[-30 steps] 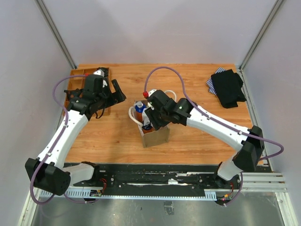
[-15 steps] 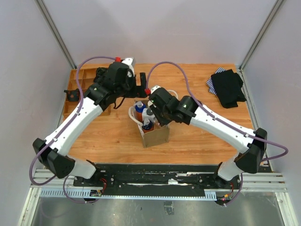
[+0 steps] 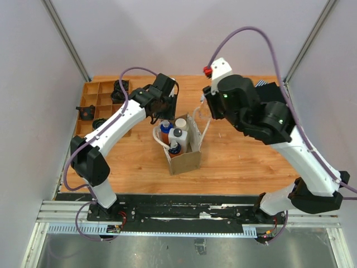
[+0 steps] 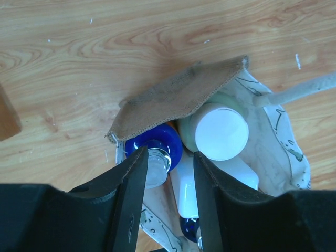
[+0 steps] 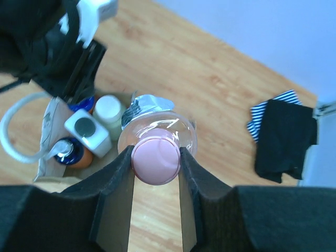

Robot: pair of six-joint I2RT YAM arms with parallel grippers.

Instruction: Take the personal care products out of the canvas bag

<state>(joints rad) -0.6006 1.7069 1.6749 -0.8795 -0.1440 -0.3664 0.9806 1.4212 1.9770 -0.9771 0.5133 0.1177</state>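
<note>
The right gripper [image 5: 156,163] pinches a clear round bottle with a pink cap [image 5: 157,137], raised above the wooden tabletop [image 3: 240,162]. The left gripper [image 4: 168,173], fingers spread, hovers over the small tan canvas bag with white rope handles [image 3: 187,162]. The bag stands mid-tabletop and holds blue-capped orange bottles [image 5: 73,152], a cream-capped bottle [image 4: 221,131] and a white bottle [image 5: 89,134].

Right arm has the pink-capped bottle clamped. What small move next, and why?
Probably swing the right gripper toward the bare table right of the canvas bag, then lower. Its fingers are shut on the pink-capped bottle, which appears lifted above the bottles inside, so only a set-down is left.
</note>
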